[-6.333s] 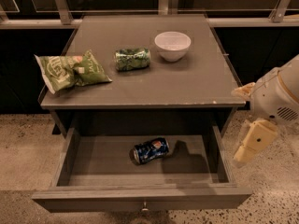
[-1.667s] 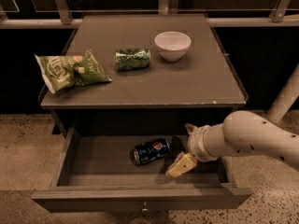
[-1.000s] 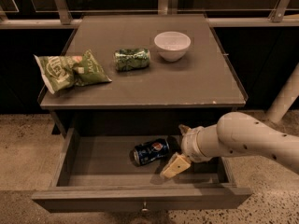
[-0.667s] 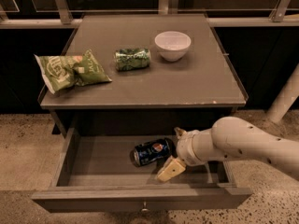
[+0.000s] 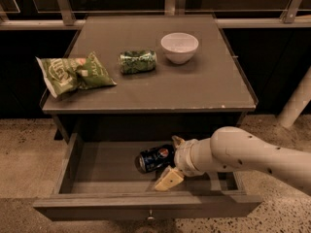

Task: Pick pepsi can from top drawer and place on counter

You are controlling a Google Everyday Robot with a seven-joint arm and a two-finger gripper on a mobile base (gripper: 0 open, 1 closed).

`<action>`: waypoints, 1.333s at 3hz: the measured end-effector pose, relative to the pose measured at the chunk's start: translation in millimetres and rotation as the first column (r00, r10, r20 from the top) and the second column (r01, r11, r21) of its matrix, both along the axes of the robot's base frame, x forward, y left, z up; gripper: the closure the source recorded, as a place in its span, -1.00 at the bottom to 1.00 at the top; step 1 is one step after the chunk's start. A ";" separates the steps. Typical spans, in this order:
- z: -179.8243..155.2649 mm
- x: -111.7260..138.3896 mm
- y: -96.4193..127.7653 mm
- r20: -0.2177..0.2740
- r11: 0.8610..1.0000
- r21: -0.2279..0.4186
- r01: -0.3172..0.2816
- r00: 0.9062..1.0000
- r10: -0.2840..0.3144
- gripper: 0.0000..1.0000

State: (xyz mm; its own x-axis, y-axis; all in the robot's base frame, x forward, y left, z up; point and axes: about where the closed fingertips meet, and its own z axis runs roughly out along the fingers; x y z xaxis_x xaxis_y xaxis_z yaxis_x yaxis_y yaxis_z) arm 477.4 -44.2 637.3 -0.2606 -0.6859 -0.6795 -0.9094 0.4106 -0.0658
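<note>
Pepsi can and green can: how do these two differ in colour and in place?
The pepsi can is dark blue; the green can is green patterned. The pepsi can lies in the top drawer, the green can on the counter. The gripper is at the pepsi can, far from the green can. Both lie on their sides.

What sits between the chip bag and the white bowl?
A green can lying on its side, per the camera view. The gripper is down in the top drawer at the pepsi can.

The table [image 5: 214, 89] is carrying a chip bag [image 5: 73, 74], green can [image 5: 138, 61] and bowl [image 5: 179, 46]; the gripper [image 5: 171, 160] is sitting inside the drawer [image 5: 68, 165].
</note>
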 end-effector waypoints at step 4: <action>-25.6 2.8 43.7 -0.025 0.995 0.023 -0.092 0.995 0.093 -0.63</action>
